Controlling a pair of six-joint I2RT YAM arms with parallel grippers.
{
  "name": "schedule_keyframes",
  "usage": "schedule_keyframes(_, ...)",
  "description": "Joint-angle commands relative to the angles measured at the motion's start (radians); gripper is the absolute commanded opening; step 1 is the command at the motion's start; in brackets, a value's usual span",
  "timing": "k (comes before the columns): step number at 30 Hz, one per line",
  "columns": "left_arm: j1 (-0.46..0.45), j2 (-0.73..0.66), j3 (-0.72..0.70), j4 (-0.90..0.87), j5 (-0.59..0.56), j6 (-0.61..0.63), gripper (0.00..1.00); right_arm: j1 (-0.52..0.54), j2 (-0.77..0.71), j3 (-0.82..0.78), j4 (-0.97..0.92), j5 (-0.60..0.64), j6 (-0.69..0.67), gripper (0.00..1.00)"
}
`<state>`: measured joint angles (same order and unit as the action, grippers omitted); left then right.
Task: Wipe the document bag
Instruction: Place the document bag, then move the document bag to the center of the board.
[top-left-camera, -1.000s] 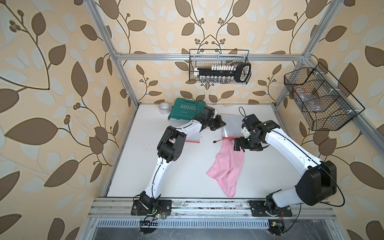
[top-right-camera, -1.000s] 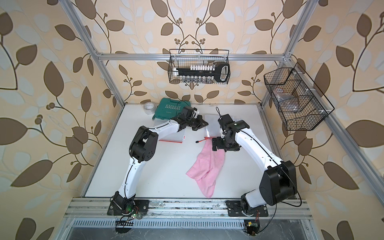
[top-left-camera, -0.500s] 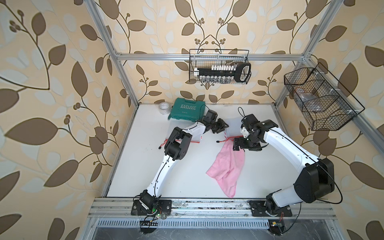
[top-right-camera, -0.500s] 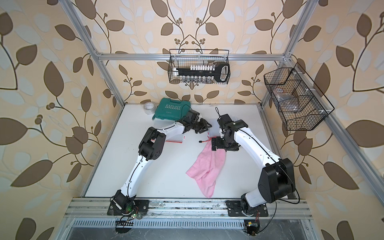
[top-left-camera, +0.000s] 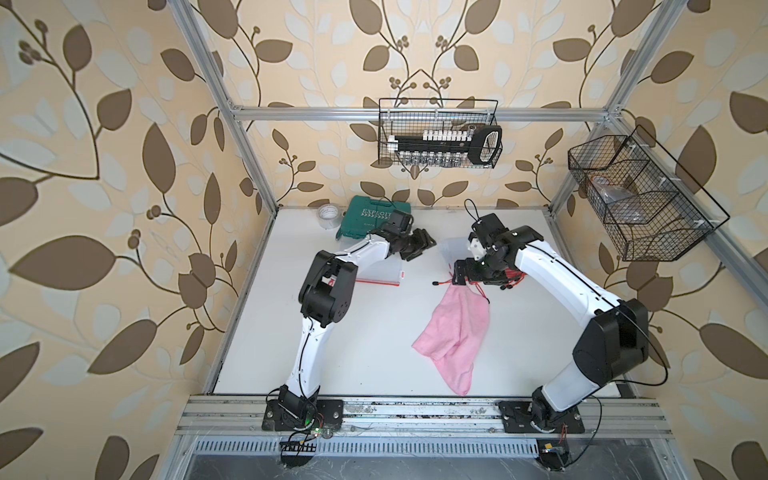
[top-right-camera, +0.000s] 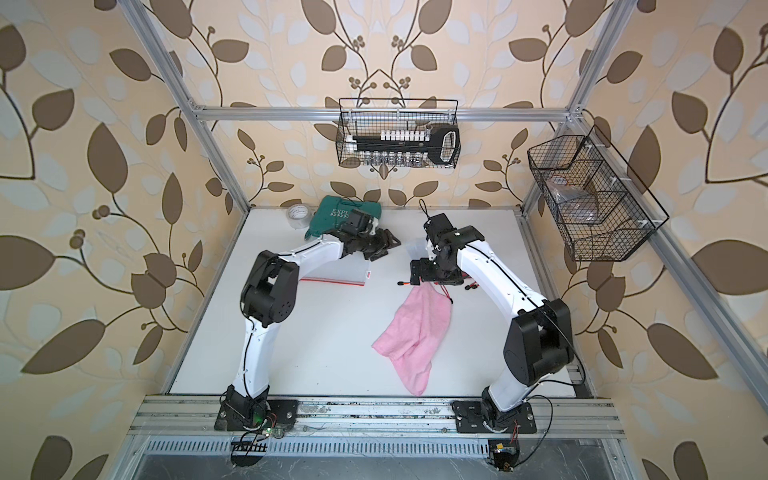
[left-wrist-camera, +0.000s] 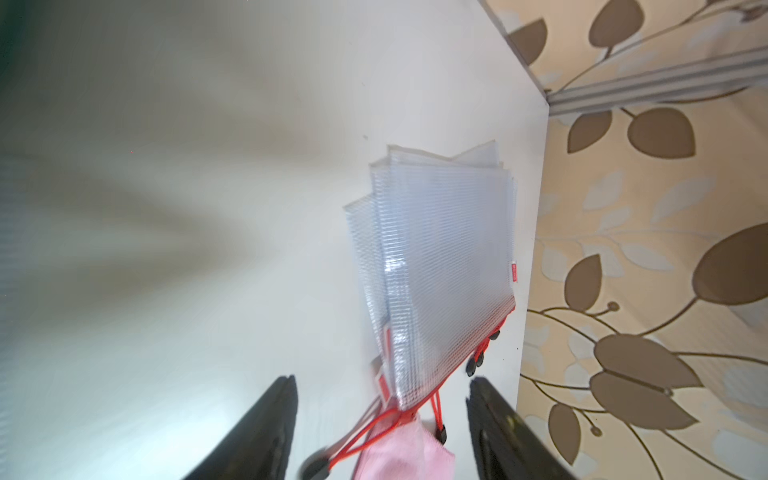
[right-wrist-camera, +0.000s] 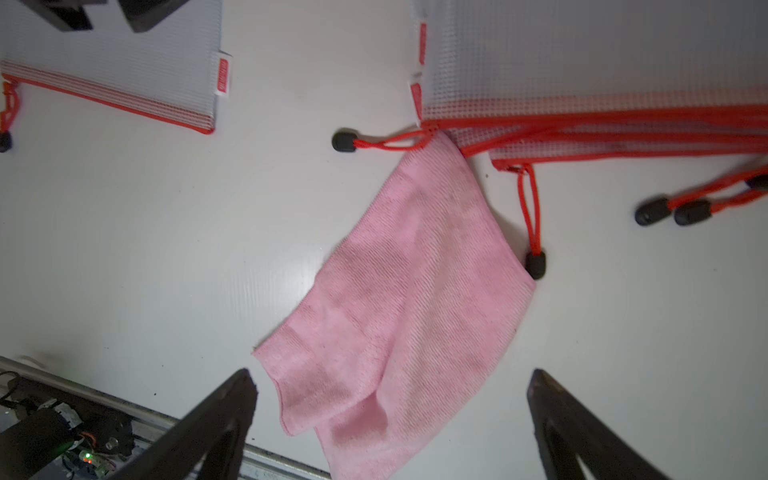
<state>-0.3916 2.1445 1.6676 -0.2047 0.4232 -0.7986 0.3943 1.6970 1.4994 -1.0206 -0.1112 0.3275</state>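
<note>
My right gripper (right-wrist-camera: 390, 374) hangs over the pink cloth's (top-left-camera: 453, 332) top corner, jaws spread wide and empty. That arm is the nearer one, and since the cloth's long axis trails away from that corner, which touches the stack of spare bags (right-wrist-camera: 582, 62), I'd judge a short straight drop enough. The document bag (top-left-camera: 384, 272) lies flat, well to the left of the same corner, with its red zip edge running toward it (my left forearm hides part), and the left gripper (left-wrist-camera: 380, 379), low beyond the bag, is likewise parted and holds nothing.
</note>
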Motion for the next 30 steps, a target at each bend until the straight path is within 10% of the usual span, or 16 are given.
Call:
schedule_keyframes(1, 0.108, -0.154, -0.092, -0.142, -0.105, 0.116, 0.62, 0.043, 0.127, 0.086, 0.088, -0.058, -0.017, 0.77)
schedule_keyframes(4, 0.179, -0.159, -0.125, -0.240, -0.114, 0.197, 0.49, 0.089, 0.261, 0.198, 0.139, -0.085, -0.030, 0.37)
schedule_keyframes(9, 0.227, -0.108, -0.172, -0.230, -0.153, 0.268, 0.42, 0.139, 0.470, 0.382, 0.174, -0.126, -0.042, 0.16)
schedule_keyframes(30, 0.153, -0.289, -0.623, -0.191, -0.160, 0.099, 0.38, 0.226, 0.660, 0.476, 0.197, -0.189, -0.048, 0.27)
